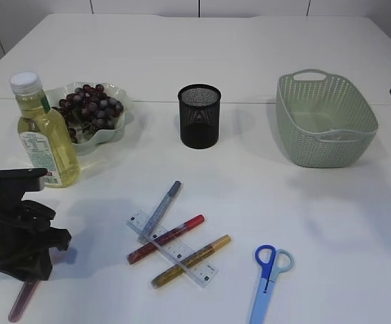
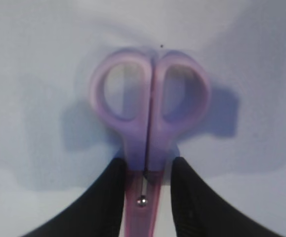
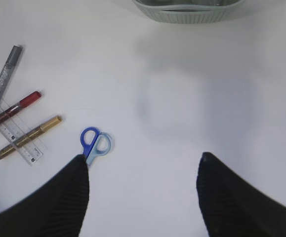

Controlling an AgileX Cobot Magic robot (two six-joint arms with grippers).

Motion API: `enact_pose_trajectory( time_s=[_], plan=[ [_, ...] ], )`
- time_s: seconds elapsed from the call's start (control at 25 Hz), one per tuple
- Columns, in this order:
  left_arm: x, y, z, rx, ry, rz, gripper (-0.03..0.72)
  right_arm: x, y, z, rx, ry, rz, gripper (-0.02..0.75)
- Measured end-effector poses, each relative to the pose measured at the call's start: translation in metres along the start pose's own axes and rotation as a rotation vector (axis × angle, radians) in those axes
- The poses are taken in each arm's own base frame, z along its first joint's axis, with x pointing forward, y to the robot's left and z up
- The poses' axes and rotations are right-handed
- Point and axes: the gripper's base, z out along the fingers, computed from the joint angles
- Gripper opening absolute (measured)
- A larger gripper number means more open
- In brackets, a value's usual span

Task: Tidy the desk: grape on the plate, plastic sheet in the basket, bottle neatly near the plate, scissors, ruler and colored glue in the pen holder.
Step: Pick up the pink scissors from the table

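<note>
Purple scissors (image 2: 147,113), handles away from left hand (image 2: 145,197)

Bright, soft shadows; blurred left-wrist close-up.

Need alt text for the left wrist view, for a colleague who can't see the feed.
A pair of purple scissors lies on the white table, handles pointing away from the camera. The left pincer straddles the scissors near the pivot screw, one black finger on each side.
</note>
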Motion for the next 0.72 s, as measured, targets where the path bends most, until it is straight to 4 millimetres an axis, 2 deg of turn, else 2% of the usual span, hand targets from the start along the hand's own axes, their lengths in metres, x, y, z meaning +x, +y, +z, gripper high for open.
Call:
enact_pose_trajectory(
  time_s=[0.72],
  plan=[
    [-0.0031,-0.0007,0.0012,0.007,-0.027,-0.004,0.239,0.0000,0.0000,0.0000,0.000,0.000,0.000,0.531]
  ],
)
